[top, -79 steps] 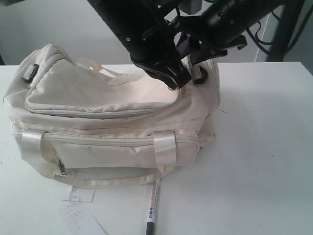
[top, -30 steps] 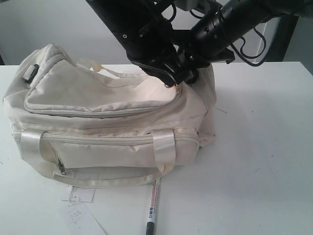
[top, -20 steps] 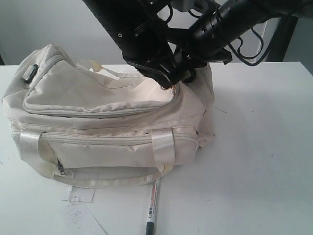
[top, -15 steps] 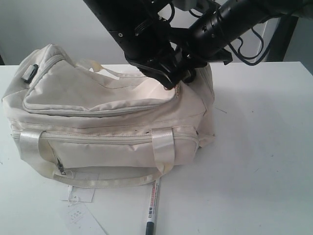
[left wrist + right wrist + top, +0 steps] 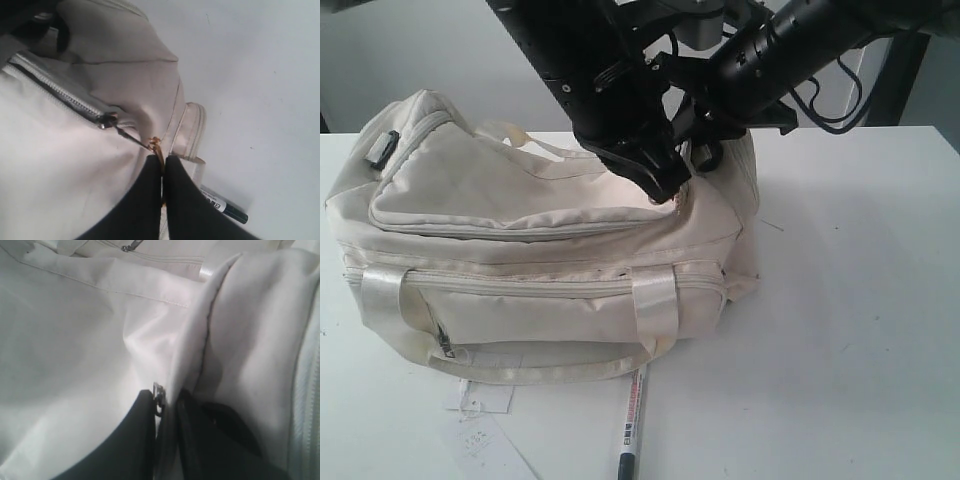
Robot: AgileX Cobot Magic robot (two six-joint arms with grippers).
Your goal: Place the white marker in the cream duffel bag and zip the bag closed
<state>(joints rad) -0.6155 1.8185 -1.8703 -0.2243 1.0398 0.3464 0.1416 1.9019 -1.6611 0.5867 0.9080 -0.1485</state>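
So, table [image 5: 860, 300]: the bare white top is widest at 3 o'clock of the bag, which we judge the freest side for an arm to swing. Its far edge runs behind the bag at 12 o'clock.
cream duffel bag [image 5: 520, 260]: it lies lengthwise and its top zip looks closed. We judge that opening it is the step in hand.
right gripper [image 5: 165, 396]: it is pinched on bag fabric at the 2 o'clock end, bracing it, we think.
left gripper [image 5: 162, 160]: it is clamped on the zipper pull at 1 o'clock on the bag's top.
white marker [image 5: 632, 420]: it lies on the table at 6 o'clock, just beside the front handle, not yet bagged.
zipper pull [image 5: 135, 141]: next, we reckon, it needs drawing toward 9 o'clock.
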